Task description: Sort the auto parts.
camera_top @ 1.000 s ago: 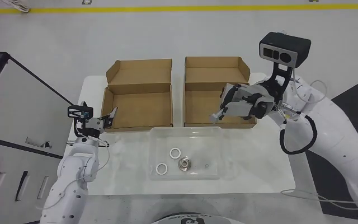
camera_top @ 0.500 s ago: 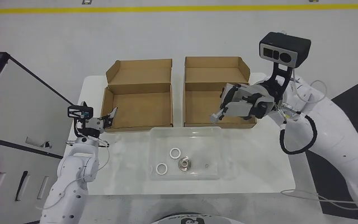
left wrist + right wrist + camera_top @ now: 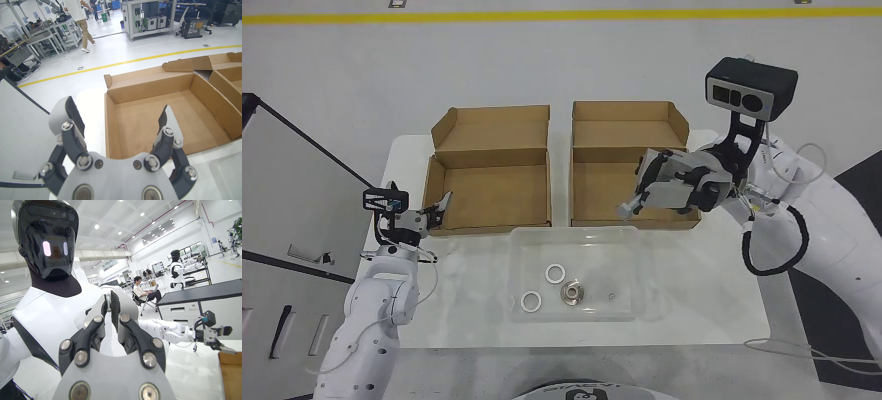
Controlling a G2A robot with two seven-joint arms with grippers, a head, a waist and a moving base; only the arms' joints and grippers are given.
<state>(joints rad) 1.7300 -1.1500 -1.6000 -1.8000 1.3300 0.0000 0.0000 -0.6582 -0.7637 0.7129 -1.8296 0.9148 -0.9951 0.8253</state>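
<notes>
Nothing moved. Right claw (image 3: pixel 110 300) clamps a bolt (image 3: pixel 108 308) above the 6 o'clock wall of the right box (image 3: pixel 592 178); released here, it may fall outside. Left claw (image 3: pixel 121 115) gapes, empty.

Tiny part (image 3: pixel 612 295) in bin (image 3: pixel 642 268) too small to tell, threaded part (image 3: pixel 108 306) largely hidden in right tool (image 3: pixel 110 297)

Left box (image 3: pixel 492 195) beside right box (image 3: pixel 600 190), both behind the tray (image 3: pixel 572 232) holding parts (image 3: pixel 572 294).

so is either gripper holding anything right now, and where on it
The right gripper pinches a small bolt by its threaded shaft. The left gripper is open and holds nothing.
</notes>
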